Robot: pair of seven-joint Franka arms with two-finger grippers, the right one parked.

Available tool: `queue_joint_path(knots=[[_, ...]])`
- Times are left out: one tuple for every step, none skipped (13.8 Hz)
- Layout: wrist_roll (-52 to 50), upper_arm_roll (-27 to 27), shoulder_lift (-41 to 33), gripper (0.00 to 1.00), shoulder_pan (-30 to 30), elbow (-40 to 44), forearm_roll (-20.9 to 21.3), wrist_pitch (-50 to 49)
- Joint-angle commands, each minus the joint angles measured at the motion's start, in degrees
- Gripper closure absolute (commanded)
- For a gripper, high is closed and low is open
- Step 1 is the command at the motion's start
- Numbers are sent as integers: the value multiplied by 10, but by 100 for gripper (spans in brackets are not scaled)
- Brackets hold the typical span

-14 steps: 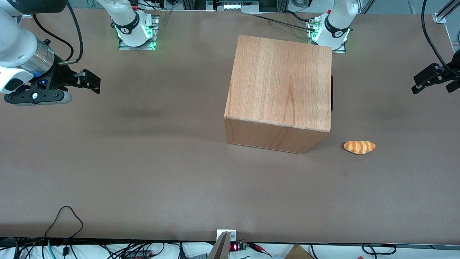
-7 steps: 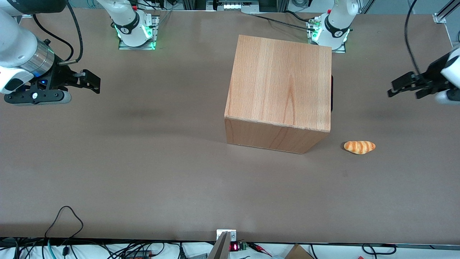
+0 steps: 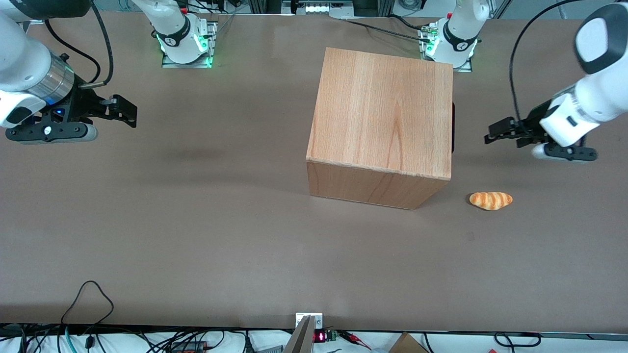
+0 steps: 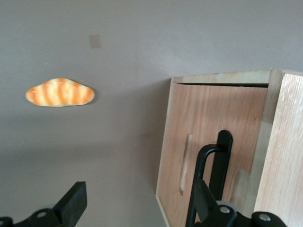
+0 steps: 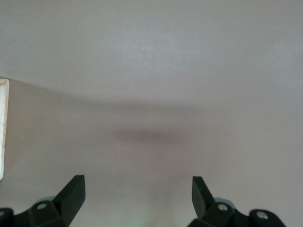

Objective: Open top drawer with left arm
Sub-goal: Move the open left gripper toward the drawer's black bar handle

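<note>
Since a second ago my tool (image 3: 493, 136) has swung in from the bench (image 3: 196, 220) edge toward the cabinet (image 3: 382, 113), fingers wide to straddle the black handle (image 4: 215, 175) of the shut top drawer (image 4: 208, 142) at its nine o'clock.

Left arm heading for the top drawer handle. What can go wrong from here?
1. The gripper, open, is apart from the cabinet; the black handle is slim, so the fingers may close beside it.
2. The croissant lies near the cabinet's drawer side, nearer the front camera; a low approach might knock it.
</note>
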Motion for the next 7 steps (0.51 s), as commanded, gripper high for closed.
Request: queue_joint_path(knots=[[15,-6,-13,0,1,-38,-27,30],[15,-16,-14,0,-1,-50,-28,43],[17,-23,-13,0,0,-61,-30,52],[17,-26,-13,0,-1,-71,-37,62],[17,-27,-14,0,-2,-81,-39,70],[19,-34,-14,0,-2,-87,-40,74],[19,-40,-14,0,-2,-90,-41,77]])
